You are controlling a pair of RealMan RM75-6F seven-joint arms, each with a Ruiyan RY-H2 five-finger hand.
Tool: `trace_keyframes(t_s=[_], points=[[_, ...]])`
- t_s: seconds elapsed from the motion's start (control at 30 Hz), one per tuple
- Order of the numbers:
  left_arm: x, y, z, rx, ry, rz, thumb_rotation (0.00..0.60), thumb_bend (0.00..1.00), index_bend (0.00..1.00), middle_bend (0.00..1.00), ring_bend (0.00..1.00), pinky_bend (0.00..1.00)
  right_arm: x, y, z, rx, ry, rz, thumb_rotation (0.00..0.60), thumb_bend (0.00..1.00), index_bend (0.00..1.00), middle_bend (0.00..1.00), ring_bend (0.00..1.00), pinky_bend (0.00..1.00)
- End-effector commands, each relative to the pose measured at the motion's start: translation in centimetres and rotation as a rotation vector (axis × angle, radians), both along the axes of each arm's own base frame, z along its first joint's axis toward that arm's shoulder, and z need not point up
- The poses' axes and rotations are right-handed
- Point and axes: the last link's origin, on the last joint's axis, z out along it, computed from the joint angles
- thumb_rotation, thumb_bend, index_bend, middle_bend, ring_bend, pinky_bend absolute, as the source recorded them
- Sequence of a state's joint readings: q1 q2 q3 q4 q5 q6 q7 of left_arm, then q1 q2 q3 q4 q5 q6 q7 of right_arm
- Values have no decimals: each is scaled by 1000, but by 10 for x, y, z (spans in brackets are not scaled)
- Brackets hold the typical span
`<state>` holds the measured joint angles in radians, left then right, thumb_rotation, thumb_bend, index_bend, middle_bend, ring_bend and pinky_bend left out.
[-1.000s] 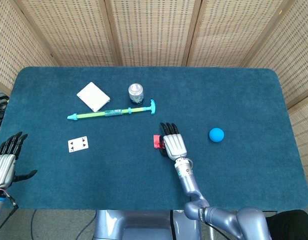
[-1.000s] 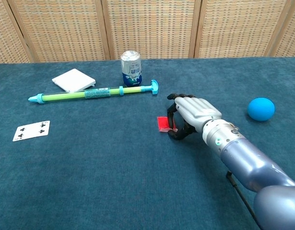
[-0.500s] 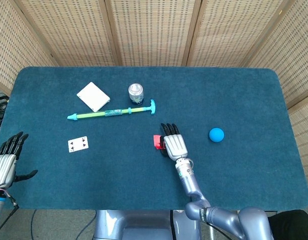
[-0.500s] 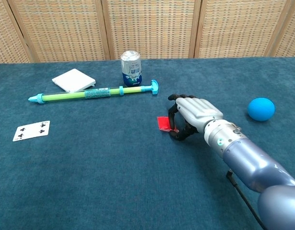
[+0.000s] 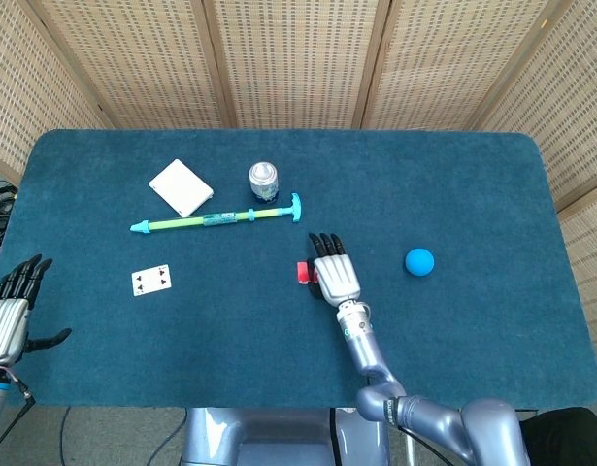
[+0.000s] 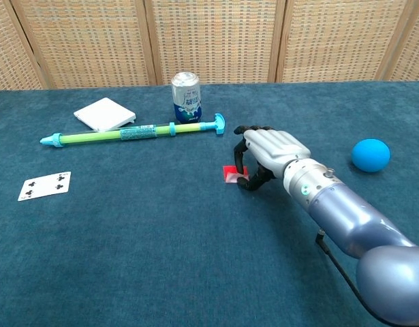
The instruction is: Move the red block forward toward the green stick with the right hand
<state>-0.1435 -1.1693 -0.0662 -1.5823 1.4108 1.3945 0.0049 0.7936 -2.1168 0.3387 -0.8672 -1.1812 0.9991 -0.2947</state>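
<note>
The table wears a deep teal cloth, and on it the block is red, the stick lime green with turquoise ends, the ball bright blue. The can is silver-topped with a blue-and-white label — the box plain white. The playing card is white with black clubs; both hands — right, left — are silver with black fingers.

On the table the stick lies across the middle, toward the far side. The can stands just behind the stick, and the box lies left of the can. The playing card is nearer, at the left. The block sits near and right of the stick, touching the right hand. The ball lies further right. The left hand is at the near left edge
</note>
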Motion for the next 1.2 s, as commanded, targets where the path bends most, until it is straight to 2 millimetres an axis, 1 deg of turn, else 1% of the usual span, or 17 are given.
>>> trace_keyframes(t_s=[0.03,0.23,0.53,0.8,0.9,1.0,1.17,1.2], points=[[-1,0,0,-2,1,2,600,114,0,0,0,80,4,-4,0,0,11,5,600,564,633,145,0,30],[-2,1,-1,-2,3,7,600,114,0,0,0,80,12,-15,2,-15,24,16,600,565,630,145,0,30],[-3,3,-1,-5,6,16,600,113,0,0,0,80,19,-28,6,-30,22,13,600,568,630,144,0,30],[-3,3,-1,-2,7,17,600,114,0,0,0,80,27,-38,14,-59,7,22,600,568,623,143,0,30],[-3,3,-1,0,7,14,600,114,0,0,0,80,30,-41,20,-81,6,32,600,569,617,142,0,30],[-3,2,0,3,5,14,600,113,0,0,0,80,30,-44,31,-114,-1,38,600,570,614,142,0,30],[-2,2,1,3,3,9,600,114,0,0,0,80,23,-48,53,-172,-13,36,600,570,611,141,0,30],[-1,1,1,2,2,6,600,114,0,0,0,80,20,-49,62,-193,-20,35,600,570,610,140,0,30]])
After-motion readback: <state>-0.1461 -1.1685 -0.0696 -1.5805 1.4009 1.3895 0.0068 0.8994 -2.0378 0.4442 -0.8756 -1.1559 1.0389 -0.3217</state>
